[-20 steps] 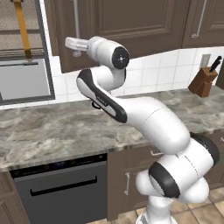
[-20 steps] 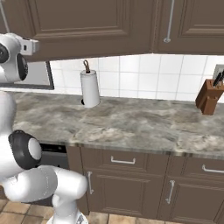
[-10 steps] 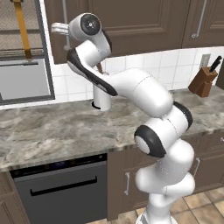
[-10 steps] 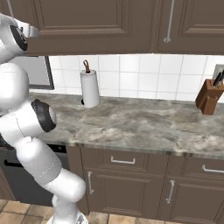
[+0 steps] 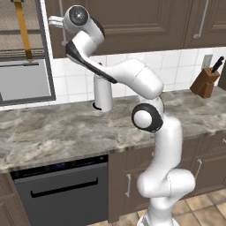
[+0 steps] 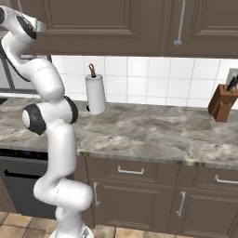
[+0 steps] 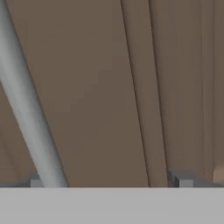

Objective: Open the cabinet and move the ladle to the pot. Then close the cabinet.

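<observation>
The cabinet (image 5: 132,22) is a dark brown wall unit above the counter, and its door is closed. My gripper (image 5: 54,20) is raised to the door's left edge. In the hand view the door panel (image 7: 100,87) is very close, and the silver bar handle (image 7: 26,105) slants across it. My gripper (image 7: 109,181) is open, and the handle passes just inside the left fingertip (image 7: 37,181). Nothing is gripped. The ladle is hidden and the pot is out of view.
A paper towel roll (image 5: 102,92) stands on the marble counter (image 5: 53,132) below my hand. A knife block (image 5: 205,81) sits at the far right. A second cabinet door with its own handle (image 5: 202,20) is to the right. A dishwasher (image 5: 62,194) sits under the counter.
The arm has swung up and to the left, bringing the hand from in front of the door to its left edge by the handle. The jaws stay open.
</observation>
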You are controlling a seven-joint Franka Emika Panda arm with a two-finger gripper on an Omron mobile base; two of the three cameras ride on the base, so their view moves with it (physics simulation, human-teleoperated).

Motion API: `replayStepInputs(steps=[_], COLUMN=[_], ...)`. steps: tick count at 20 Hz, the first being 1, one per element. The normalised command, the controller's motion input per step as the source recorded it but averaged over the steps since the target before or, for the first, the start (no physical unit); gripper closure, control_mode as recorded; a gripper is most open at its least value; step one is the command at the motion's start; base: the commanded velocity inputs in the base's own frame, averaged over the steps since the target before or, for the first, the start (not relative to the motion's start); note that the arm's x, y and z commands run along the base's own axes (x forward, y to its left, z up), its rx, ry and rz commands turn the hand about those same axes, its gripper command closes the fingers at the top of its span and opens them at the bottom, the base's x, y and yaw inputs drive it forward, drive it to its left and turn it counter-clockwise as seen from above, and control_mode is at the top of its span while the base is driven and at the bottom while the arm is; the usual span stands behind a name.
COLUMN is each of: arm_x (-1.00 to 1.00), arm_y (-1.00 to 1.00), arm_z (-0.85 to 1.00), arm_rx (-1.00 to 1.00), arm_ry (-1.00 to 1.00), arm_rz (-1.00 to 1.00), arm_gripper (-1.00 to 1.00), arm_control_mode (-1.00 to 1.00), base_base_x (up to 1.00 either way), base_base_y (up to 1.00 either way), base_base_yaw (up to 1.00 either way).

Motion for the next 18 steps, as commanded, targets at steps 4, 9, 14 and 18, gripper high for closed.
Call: replayStepInputs(steps=[4, 9, 14, 18], arm_x=[0.83, 0.80, 0.85, 0.58], arm_y=[0.00, -0.05, -0.37, -0.57], arm_z=[0.00, 0.00, 0.00, 0.12], arm_rx=[-0.10, -0.08, -0.01, 0.00], arm_ry=[0.00, 0.01, 0.11, 0.12], arm_rz=[-0.04, -0.05, -0.06, -0.02], arm_gripper=[-1.00, -1.00, -1.00, -1.00], arm_control_mode=[-1.00, -1.00, -1.00, -1.00], base_base_x=[0.00, 0.00, 0.00, 0.00], base_base_y=[0.00, 0.00, 0.00, 0.00], base_base_yaw=[0.00, 0.00, 0.00, 0.00])
